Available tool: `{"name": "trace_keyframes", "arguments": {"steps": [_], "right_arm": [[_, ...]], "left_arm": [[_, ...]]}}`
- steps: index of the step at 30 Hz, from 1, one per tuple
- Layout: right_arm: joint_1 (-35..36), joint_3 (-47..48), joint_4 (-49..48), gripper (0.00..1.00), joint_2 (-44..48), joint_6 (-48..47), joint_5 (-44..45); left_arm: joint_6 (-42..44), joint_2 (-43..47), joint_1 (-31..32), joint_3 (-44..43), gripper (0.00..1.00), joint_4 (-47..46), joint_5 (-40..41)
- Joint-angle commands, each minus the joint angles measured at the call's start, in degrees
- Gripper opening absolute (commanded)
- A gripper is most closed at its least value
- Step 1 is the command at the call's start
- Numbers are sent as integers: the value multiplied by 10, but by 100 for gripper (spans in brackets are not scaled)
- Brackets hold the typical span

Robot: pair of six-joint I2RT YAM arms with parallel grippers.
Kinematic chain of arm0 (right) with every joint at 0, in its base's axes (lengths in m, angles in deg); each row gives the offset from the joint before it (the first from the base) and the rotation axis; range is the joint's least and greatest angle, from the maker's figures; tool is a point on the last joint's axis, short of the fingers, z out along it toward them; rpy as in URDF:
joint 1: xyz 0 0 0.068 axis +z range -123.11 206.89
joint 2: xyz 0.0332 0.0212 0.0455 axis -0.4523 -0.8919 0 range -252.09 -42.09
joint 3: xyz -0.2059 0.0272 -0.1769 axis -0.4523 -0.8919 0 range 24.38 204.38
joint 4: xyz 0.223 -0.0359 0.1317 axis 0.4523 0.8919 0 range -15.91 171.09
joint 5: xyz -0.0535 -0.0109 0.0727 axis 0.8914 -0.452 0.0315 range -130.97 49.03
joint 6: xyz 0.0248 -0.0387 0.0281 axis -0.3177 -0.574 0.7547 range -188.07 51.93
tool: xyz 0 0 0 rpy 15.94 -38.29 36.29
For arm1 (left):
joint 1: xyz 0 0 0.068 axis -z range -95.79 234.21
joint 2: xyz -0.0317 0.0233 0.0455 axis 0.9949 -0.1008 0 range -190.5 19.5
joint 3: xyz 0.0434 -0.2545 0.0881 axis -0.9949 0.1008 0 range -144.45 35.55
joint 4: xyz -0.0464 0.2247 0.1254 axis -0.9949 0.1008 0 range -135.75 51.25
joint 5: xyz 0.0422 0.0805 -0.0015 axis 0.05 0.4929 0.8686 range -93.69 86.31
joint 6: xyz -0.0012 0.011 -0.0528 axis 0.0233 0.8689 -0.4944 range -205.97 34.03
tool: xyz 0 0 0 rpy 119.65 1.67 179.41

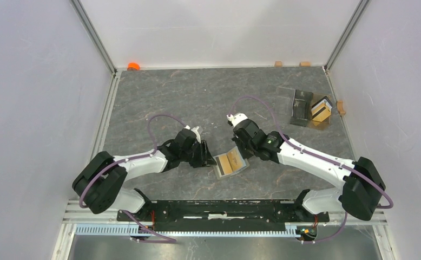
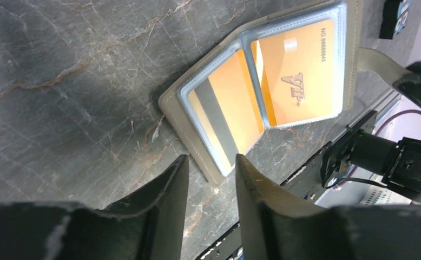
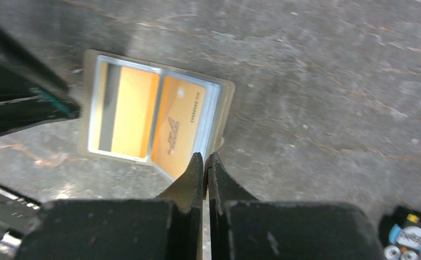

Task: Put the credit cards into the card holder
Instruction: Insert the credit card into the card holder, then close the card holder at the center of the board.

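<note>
Left gripper (image 2: 211, 169): jaws apart, tips low over the table, with the left edge of the card holder (image 2: 197, 145) showing in the gap between them; contact cannot be confirmed

Right gripper (image 3: 205, 161): jaws closed on the tab at the holder's right edge

Grey marbled table (image 1: 197, 97): carries every item listed below

Clear plastic box (image 1: 303, 108): far right of the table, well apart from both grippers, with several tan cards (image 1: 321, 112) standing in its right compartment

Card holder: opened out with its right side held up off the table by the tab, at the near middle of the table, between the two grippers, with the pale blue-grey inside facing up

Credit cards in the holder: two, side by side in its clear pockets. The striped card (image 2: 224, 108) shows a grey band along its length. The embossed card (image 2: 300, 70) shows raised lettering and a printed number

Small items: an orange object (image 1: 133, 66) at the far left corner, and small wooden blocks (image 1: 278, 63) along the far edge
</note>
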Motion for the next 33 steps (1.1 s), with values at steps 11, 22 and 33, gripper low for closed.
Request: {"name": "trace_keyframes", "arguments": {"steps": [11, 22, 33], "right_arm": [[27, -31, -162, 0, -9, 43, -216], [34, -10, -81, 0, 6, 59, -1], [23, 45, 13, 0, 6, 26, 133]], "left_arm": [[-20, -71, -2, 47, 31, -174, -46], [12, 21, -14, 36, 47, -78, -13], [39, 92, -63, 50, 60, 2, -14]]}}
